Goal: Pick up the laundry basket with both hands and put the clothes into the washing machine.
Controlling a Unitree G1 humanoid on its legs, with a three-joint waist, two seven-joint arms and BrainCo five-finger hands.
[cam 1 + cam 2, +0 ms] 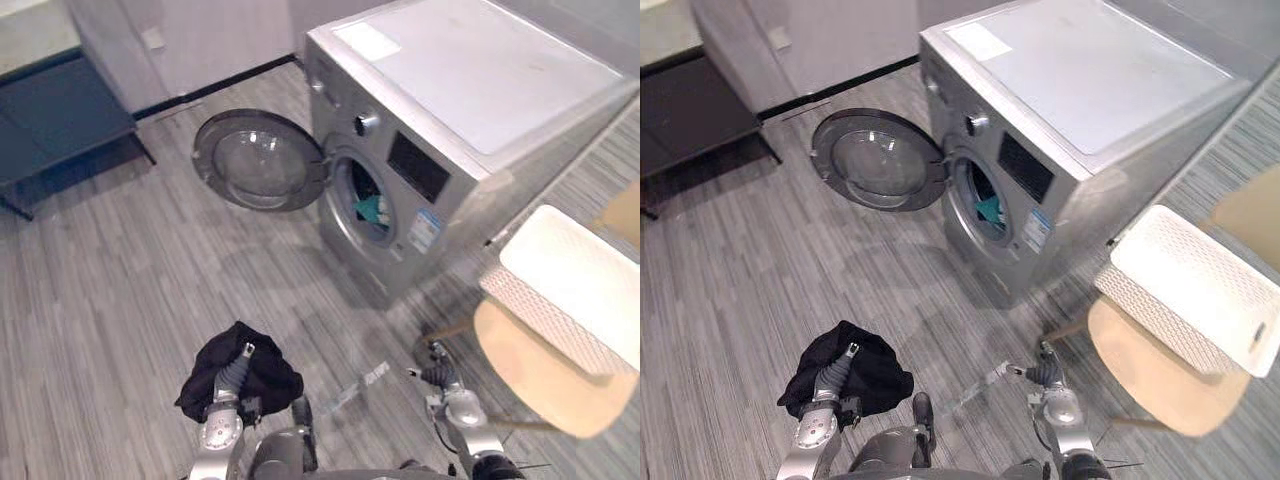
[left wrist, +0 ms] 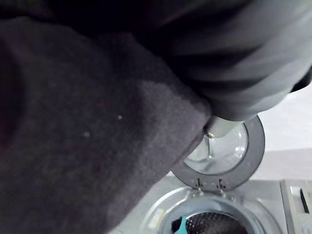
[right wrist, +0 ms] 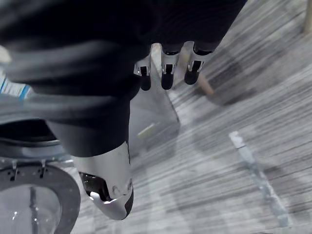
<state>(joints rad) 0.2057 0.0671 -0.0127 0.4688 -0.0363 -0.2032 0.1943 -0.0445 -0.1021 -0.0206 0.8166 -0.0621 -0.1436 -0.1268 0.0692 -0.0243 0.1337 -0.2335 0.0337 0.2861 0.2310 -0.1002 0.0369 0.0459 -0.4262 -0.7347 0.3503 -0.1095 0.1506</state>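
A silver washing machine stands at the back right with its round door swung open to the left. A teal cloth lies inside the drum opening. My left hand is low at the front left, wrapped in a black garment that hangs from it above the floor; in the left wrist view the dark cloth covers the fingers except one silver tip. My right hand hovers at the front right, fingers relaxed and empty. A white laundry basket rests on a light wooden chair at the right.
A dark blue low table stands at the back left against the wall. A short strip of tape lies on the grey plank floor between my hands. The open door sticks out over the floor in front of the machine.
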